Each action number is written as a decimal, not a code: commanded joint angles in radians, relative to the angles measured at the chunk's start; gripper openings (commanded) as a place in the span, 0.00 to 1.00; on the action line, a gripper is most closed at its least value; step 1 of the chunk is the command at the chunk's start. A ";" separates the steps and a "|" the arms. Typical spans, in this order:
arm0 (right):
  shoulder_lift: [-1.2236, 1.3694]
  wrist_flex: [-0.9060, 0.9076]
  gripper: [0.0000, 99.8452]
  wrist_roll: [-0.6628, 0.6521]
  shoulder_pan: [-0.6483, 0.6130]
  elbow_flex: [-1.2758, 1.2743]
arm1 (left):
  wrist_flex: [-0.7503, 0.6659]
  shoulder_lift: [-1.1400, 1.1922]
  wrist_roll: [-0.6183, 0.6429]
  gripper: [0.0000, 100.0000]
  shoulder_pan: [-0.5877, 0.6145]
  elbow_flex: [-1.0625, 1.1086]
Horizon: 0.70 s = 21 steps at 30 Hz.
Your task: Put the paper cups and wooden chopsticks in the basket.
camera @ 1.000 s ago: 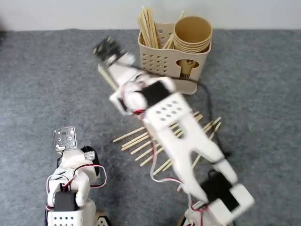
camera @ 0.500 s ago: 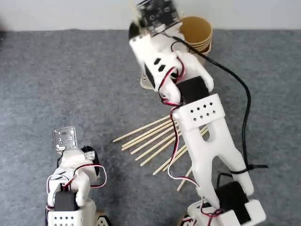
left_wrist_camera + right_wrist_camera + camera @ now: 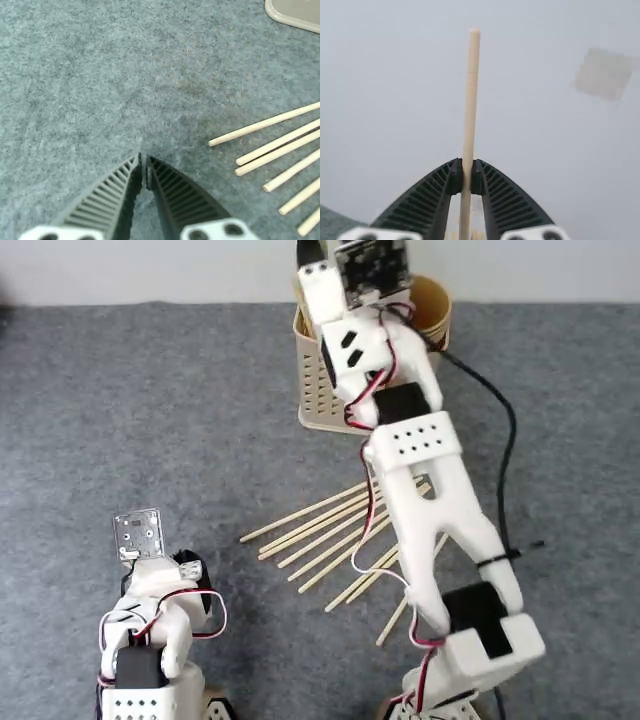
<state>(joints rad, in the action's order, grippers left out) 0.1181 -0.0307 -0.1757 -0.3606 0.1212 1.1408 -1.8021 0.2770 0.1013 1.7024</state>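
**One chopstick (image 3: 470, 100) lifted to the basket (image 3: 318, 400)**

The right gripper (image 3: 466, 177), clamped on it, had swung up over the basket at 12 o'clock; release looked next. Loose chopsticks (image 3: 320, 530) lay mid-counter (image 3: 100, 390). The left gripper (image 3: 144, 165) rested closed, empty.

The high view looks steeply down on the table (image 3: 90, 390) from above the arms' near edge, toward the far-edge wall (image 3: 150, 270). The left wrist view sits close over the table, facing down past the left gripper (image 3: 144, 167), sharing loose wooden chopsticks (image 3: 265, 142) and a basket (image 3: 295, 10) corner with the high view. The right wrist view faces that wall.
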 commanded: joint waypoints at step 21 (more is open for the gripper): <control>-0.430 0.332 0.02 -0.003 -0.047 -0.420 | 0.003 -0.014 -0.005 0.01 0.002 -0.019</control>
<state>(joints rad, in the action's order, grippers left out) -0.1396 0.2808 -0.1757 -0.3851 -0.1995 1.1408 -1.8021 0.2770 0.1013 1.7024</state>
